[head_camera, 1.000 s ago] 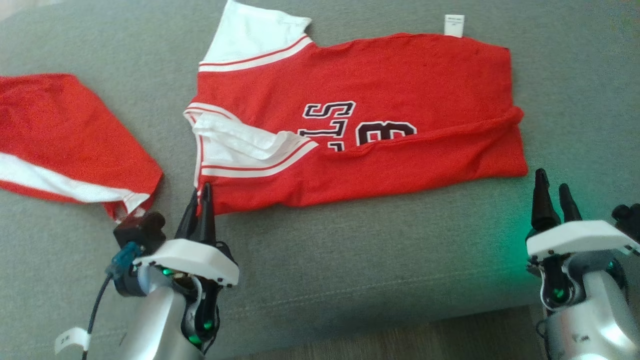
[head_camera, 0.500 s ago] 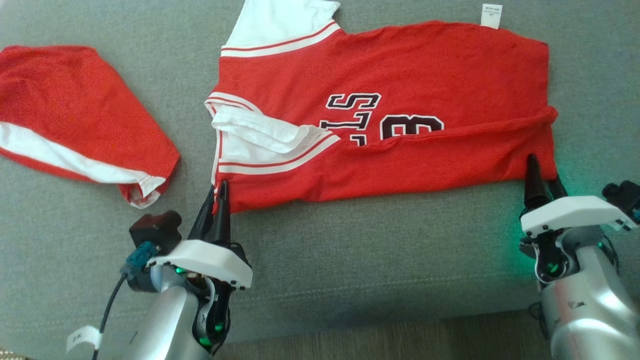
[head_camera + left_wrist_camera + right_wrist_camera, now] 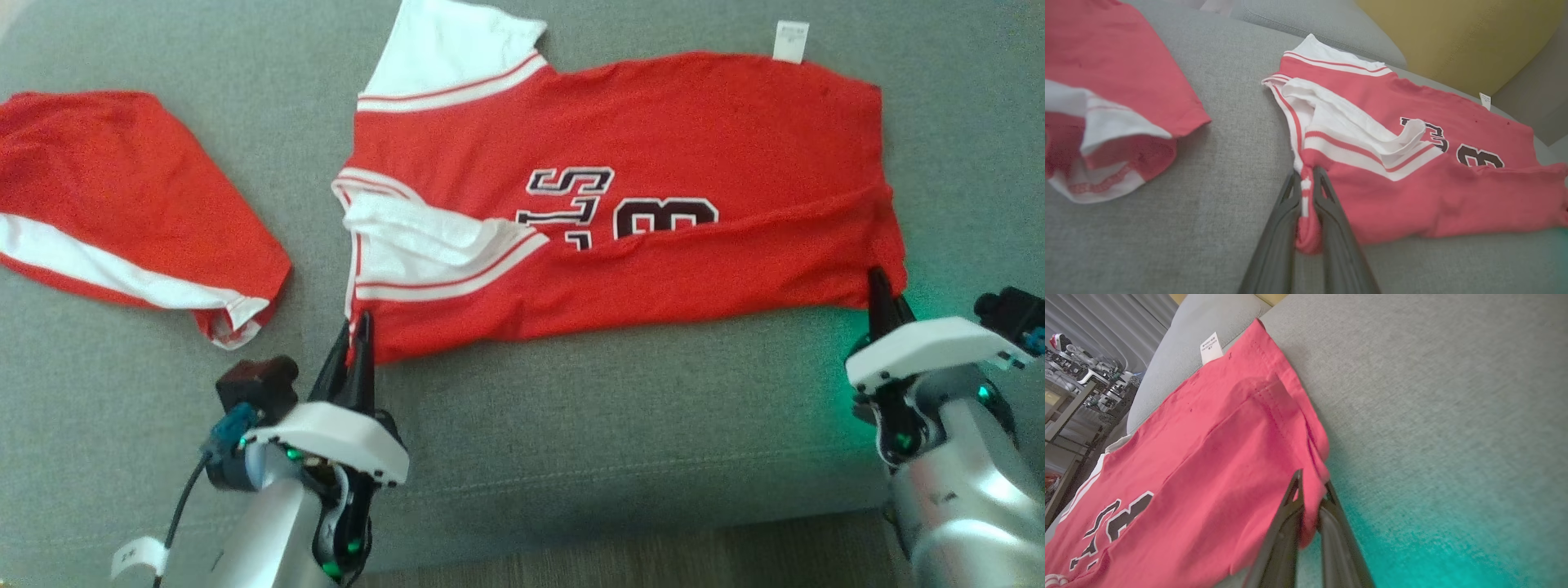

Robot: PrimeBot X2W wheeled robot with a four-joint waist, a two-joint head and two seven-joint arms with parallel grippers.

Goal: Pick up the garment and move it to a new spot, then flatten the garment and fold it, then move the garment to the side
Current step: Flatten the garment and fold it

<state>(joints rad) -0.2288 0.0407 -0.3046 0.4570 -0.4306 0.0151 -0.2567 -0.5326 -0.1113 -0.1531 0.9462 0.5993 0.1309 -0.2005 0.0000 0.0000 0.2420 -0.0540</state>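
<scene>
Grey sofa cushion (image 3: 571, 425) fills the scene, with a red garment (image 3: 620, 106) spread across its middle, a sports jersey with white striped sleeves and dark lettering. Its near long edge is folded over onto the body, and a white tag (image 3: 789, 41) sticks out from the far edge. The left hand (image 3: 355, 343) sits at the garment's near left corner, its two dark fingers closed tight on a pinch of red and white fabric. The right hand (image 3: 882, 286) sits at the near right corner, fingers pressed together on the red hem there. The garment stretches between the two hands. A second red cloth (image 3: 106, 188) with a white band lies apart, on the left.
</scene>
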